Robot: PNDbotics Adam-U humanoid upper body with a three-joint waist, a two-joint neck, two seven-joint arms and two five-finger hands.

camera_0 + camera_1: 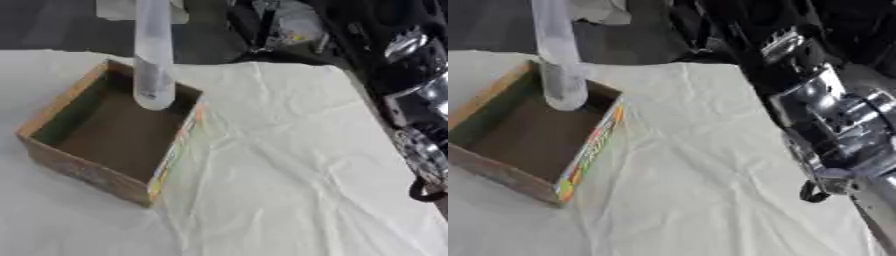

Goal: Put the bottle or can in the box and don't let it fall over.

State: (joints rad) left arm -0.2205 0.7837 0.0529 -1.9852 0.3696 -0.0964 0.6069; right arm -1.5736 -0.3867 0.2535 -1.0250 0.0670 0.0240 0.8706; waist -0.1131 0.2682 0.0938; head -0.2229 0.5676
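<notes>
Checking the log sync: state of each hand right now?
Left hand: not in view.
Right hand: out of view past the top edge; open or shut cannot be told.
The bottle is over the box.

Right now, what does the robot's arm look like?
Only the right arm shows, along the right edge. It is mostly black with shiny silver rounded joints, chunky and jointed like metal tubes. A small black loop hangs near its lower part. No hand can be made out.
</notes>
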